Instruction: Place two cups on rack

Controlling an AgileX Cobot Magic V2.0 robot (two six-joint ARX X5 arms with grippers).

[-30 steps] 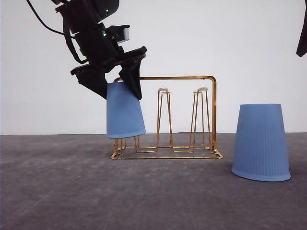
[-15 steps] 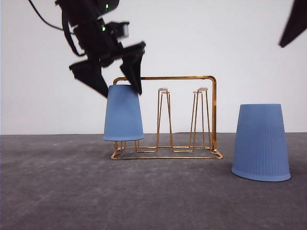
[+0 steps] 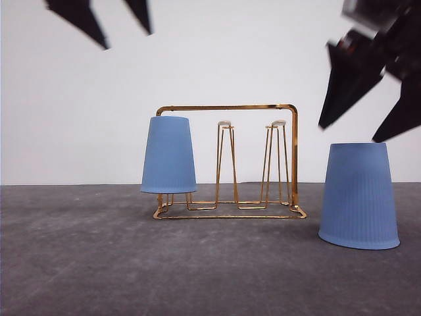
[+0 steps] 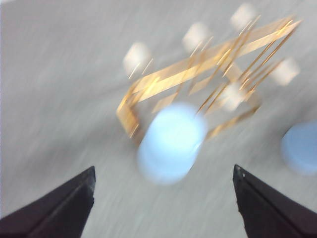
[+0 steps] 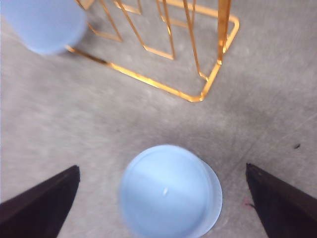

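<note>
Desk: grey desk (image 3: 79, 263), white wall behind.
Left gripper (image 3: 115, 23): fingers spread, empty, high above.
First cup (image 3: 169, 155): you see it upturned on the rack (image 3: 227, 161)'s left prong, done.
Second cup (image 3: 358, 195): on the desk, right of rack, remaining.
Right gripper (image 3: 365, 118): fingers spread above it.

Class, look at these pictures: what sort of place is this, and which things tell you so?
Probably a robot test bench, not a kitchen: a bare grey tabletop, a plain white backdrop, and just a gold wire cup rack with two blue cups staged.
</note>
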